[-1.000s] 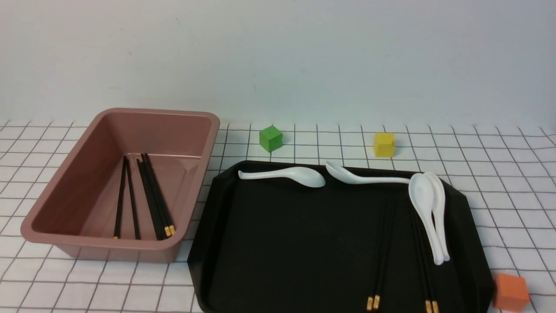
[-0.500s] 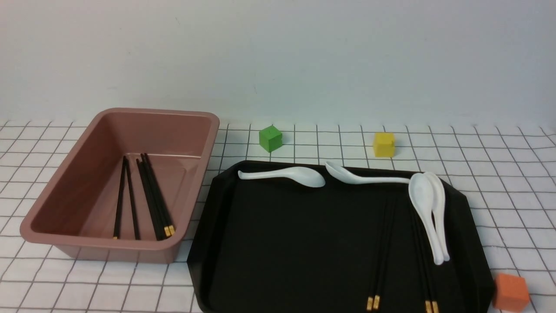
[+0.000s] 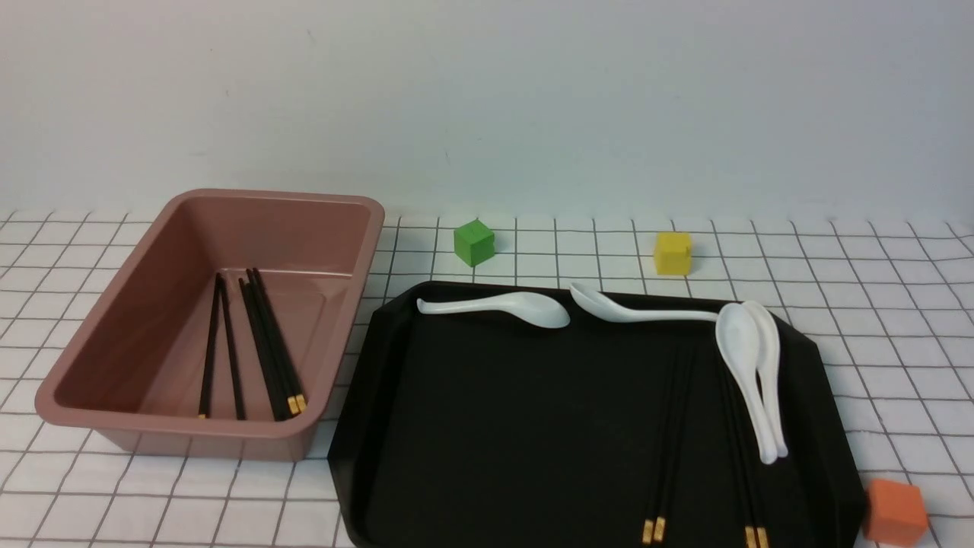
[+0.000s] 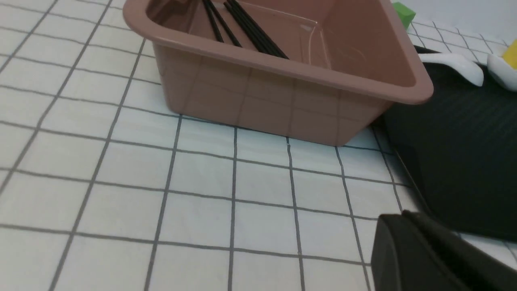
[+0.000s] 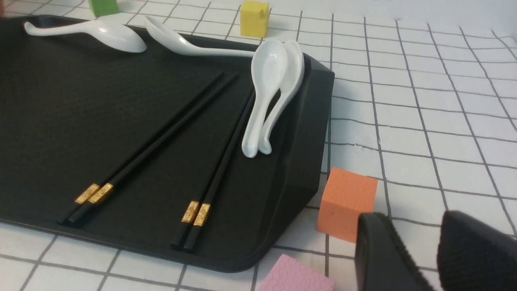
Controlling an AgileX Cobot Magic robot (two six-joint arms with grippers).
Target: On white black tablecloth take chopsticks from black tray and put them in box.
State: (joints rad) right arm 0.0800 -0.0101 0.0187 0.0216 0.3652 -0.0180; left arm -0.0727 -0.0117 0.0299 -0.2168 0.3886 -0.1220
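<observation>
Keeping my left fingers together and my right fingers apart, I see four chopsticks in the black tray, toward its four o'clock; others lie inside the box, at the tray's ten o'clock.

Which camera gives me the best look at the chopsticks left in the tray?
The right wrist view: it shows both pairs of chopsticks with their gold bands and thick ends. The front view cuts those ends off at its bottom edge; the left wrist view shows none of them.
</observation>
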